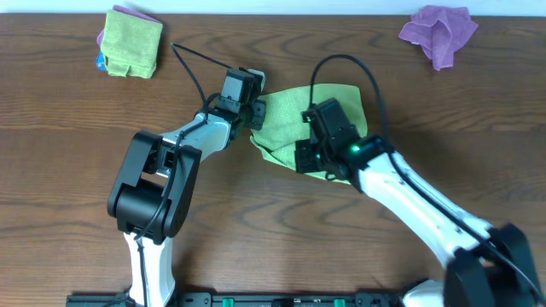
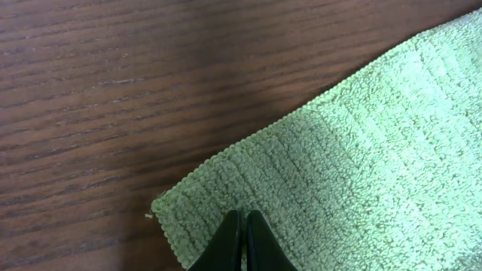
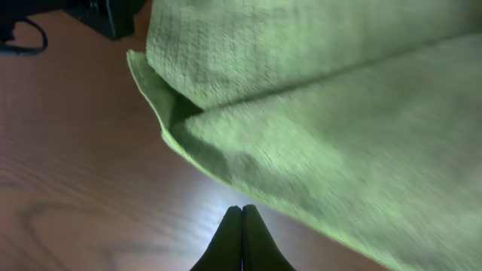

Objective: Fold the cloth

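Black fingertips of the left pincer [image 2: 241,218] sit pressed together over a corner of the green cloth [image 2: 361,150]. Whether any terry is nipped between them cannot be made out, and from overhead both wrists cover the tips and part of the cloth's edges. Likewise closed with nothing between its tips, the right pincer [image 3: 242,211] points at bare wood-grain worktop [image 3: 75,188] just short of the blurred, doubled-over edge of the ribbed, loop-textured cloth, which lies partly folded around the worktop's middle, nearer its far edge.
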Action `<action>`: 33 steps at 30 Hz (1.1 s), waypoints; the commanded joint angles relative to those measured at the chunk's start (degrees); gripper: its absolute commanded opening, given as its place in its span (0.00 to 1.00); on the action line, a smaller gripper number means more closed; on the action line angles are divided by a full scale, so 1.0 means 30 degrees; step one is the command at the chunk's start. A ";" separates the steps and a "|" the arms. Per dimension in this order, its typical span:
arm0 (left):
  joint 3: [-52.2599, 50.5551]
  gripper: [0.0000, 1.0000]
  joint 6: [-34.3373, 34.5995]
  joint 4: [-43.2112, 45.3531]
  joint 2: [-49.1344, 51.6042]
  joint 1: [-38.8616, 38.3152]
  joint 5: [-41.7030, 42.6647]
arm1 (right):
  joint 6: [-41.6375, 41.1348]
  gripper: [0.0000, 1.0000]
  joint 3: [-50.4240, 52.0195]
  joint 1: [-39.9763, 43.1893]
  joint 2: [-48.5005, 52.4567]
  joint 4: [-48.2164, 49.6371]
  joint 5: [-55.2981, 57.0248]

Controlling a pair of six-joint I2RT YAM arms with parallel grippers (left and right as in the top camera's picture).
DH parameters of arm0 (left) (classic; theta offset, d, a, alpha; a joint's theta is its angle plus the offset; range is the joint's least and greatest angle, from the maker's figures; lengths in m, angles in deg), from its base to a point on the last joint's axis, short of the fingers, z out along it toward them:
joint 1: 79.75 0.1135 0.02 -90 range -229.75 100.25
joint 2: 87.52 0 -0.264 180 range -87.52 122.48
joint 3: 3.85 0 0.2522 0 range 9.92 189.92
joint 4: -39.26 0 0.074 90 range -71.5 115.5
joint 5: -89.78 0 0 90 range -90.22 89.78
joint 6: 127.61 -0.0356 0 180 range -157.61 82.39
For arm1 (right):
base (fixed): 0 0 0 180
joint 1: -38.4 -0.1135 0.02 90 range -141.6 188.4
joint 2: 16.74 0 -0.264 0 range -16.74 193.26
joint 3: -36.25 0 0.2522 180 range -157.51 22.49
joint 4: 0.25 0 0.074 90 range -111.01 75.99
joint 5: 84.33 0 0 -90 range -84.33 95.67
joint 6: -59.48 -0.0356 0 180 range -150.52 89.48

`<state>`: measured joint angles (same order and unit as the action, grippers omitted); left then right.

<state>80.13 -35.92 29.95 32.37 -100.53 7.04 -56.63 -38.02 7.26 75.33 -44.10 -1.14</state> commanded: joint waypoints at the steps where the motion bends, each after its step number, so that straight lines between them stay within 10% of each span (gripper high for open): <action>1: 0.0423 0.06 0.0226 -0.0036 0.0401 0.0087 -0.0138 | -0.0539 0.02 -0.0291 -0.0146 0.1195 0.0882 -0.0969; 33: 0.0423 0.06 0.0372 -0.0044 0.0401 0.0087 -0.0138 | -0.1712 0.02 -0.0291 -0.0780 0.6433 0.4167 -0.2463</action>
<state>80.13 -35.68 29.93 32.37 -100.53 7.04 -61.15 -38.61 5.69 92.95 -31.29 -8.90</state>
